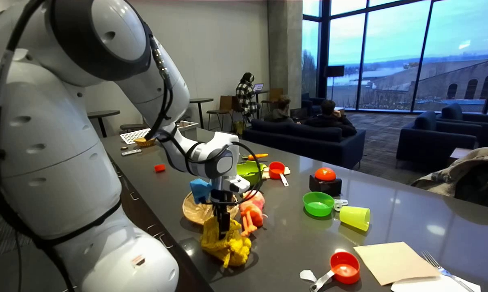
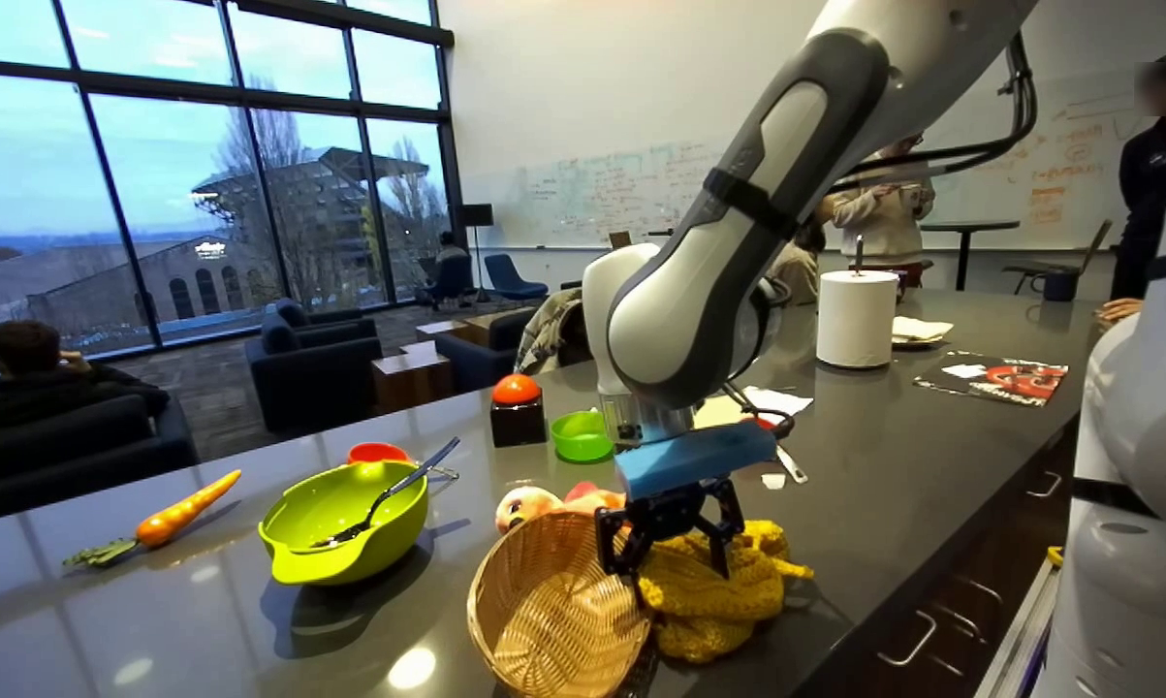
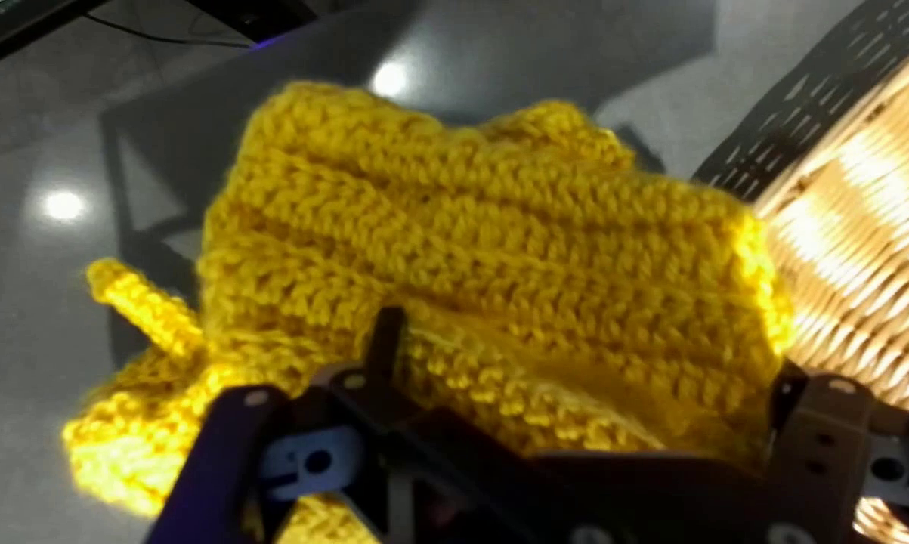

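Wrist view: the jaws stand wide apart at a yellow knitted piece (image 3: 484, 227). In an exterior view, it lies on the counter (image 1: 280, 243) near a pink plush toy (image 1: 252, 211); in an exterior view, beside a wicker basket (image 2: 563, 611).

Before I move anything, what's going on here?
The robot arm has its pincer right at a crumpled yellow knitted cloth, with the fingers spread wide and no grip showing. Whether they touch the cloth is hard to tell for sure. The cloth lies on the counter right beside a wicker basket, with a pink toy and a green bowl nearby.
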Controlling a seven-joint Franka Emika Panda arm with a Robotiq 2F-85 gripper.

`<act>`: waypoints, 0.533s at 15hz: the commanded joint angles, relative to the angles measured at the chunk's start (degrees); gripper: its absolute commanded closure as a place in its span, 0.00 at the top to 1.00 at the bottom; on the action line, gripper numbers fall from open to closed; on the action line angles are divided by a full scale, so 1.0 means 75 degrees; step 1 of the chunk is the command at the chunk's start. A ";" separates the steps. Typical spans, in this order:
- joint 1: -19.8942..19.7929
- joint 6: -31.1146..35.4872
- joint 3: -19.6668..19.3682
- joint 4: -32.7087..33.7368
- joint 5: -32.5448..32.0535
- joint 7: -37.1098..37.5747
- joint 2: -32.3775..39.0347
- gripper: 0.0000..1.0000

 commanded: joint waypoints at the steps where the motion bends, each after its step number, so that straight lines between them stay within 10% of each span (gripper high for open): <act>1: 0.0003 0.0103 -0.0081 -0.0223 0.0012 -0.0017 -0.0185 1.00; 8: 0.0127 -0.0255 0.0088 0.0043 -0.0280 0.0020 -0.0835 1.00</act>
